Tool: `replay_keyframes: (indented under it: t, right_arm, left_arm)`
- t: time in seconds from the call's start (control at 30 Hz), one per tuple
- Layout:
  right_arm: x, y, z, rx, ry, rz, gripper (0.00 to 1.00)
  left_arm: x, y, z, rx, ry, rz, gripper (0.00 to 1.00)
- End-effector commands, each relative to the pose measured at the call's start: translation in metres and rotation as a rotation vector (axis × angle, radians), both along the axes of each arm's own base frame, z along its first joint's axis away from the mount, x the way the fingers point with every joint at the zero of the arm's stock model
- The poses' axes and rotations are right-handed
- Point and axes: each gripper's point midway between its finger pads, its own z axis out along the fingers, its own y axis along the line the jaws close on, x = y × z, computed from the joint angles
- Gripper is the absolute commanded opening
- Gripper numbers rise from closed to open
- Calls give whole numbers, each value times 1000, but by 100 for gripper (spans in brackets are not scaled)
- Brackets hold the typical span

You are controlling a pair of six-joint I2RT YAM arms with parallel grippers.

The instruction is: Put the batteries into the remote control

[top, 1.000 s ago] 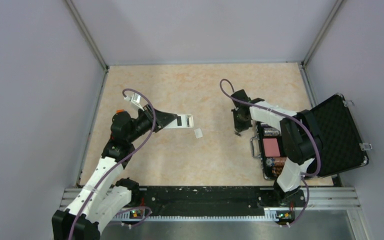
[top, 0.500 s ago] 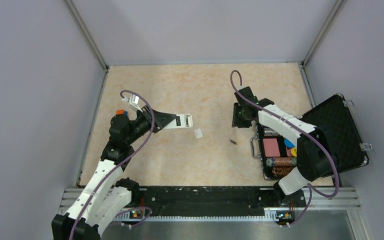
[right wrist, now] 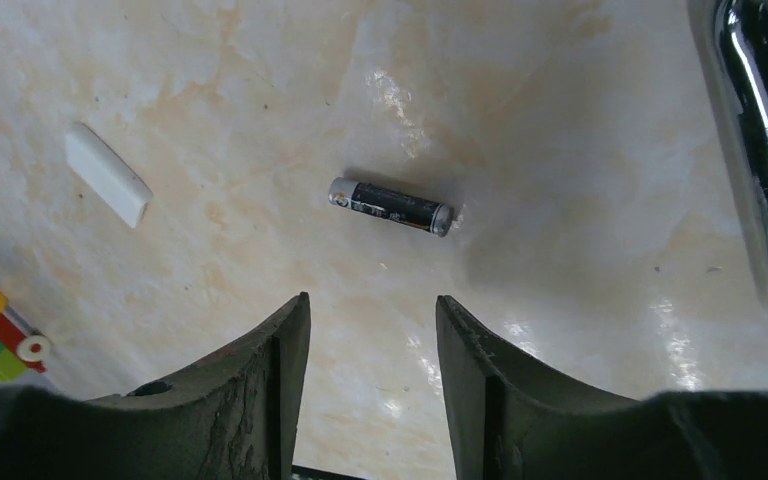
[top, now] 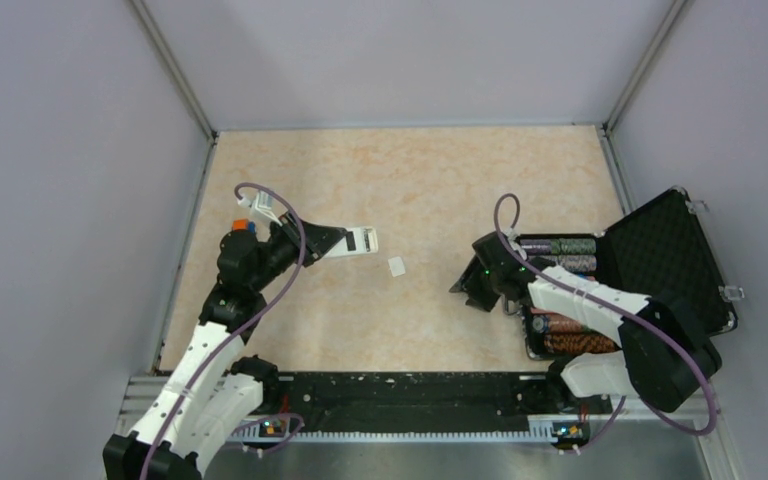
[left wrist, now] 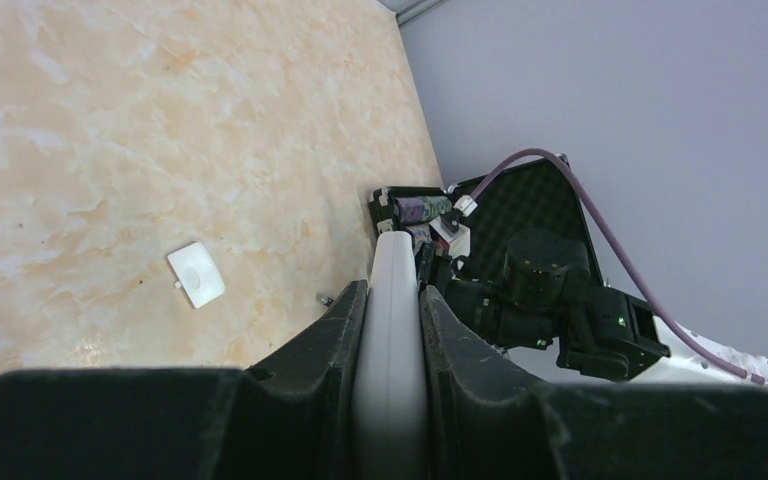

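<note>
My left gripper (top: 344, 243) is shut on the white remote control (top: 363, 241) and holds it above the table, the dark recess facing up. In the left wrist view the remote (left wrist: 392, 270) stands edge-on between the fingers. One battery (right wrist: 390, 205), dark with silver ends, lies flat on the table just ahead of my right gripper (right wrist: 372, 305), which is open and empty. It also shows small in the left wrist view (left wrist: 324, 299). In the top view my right gripper (top: 468, 291) hides it. No second battery shows.
A small white cover (top: 397, 266) lies on the table between the arms, also in the right wrist view (right wrist: 107, 188). An open black case (top: 675, 250) with striped chip rolls (top: 558, 246) stands at the right. Its chrome handle (right wrist: 760, 170) is close to the battery.
My right arm has swung from the back of the table toward the near side and is low over a battery that already lay on the table half a second ago. My left gripper barely moved.
</note>
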Motion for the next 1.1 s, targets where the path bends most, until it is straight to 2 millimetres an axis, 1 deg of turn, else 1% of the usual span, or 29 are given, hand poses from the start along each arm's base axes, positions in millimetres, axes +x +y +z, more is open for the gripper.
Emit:
replay_keyframes:
  t: [0.0,0.13,0.27,0.47,0.5,0.57,0.67,0.73,0.87,1.07]
  right_arm:
    - [24,20,22,177,-48,-169,49]
    - [23,24,14,218,-9,-226,49]
    - [23,16,6,228,12,-324,49]
    - [27,7,1,202,25,-419,47]
    - [29,6,2,200,23,-437,45]
    - [31,1,2,191,23,-477,38]
    - [32,-6,0,170,29,-542,34]
    - [32,-8,-1,159,45,-570,34]
    - [31,-7,-4,150,78,-592,34]
    - [39,-6,-3,152,90,-659,38]
  left_arm:
    - [3,4,19,6,-79,21,0]
    - [3,4,18,6,-76,24,0]
    - [4,6,18,8,-79,32,0]
    - [4,7,17,11,-76,34,0]
    - [4,7,16,12,-76,37,0]
    - [5,7,15,13,-72,38,0]
    - [6,9,14,11,-74,48,0]
    - [7,10,15,9,-79,58,0]
    - [9,12,15,7,-88,76,0]
    - [15,15,15,19,-104,95,0]
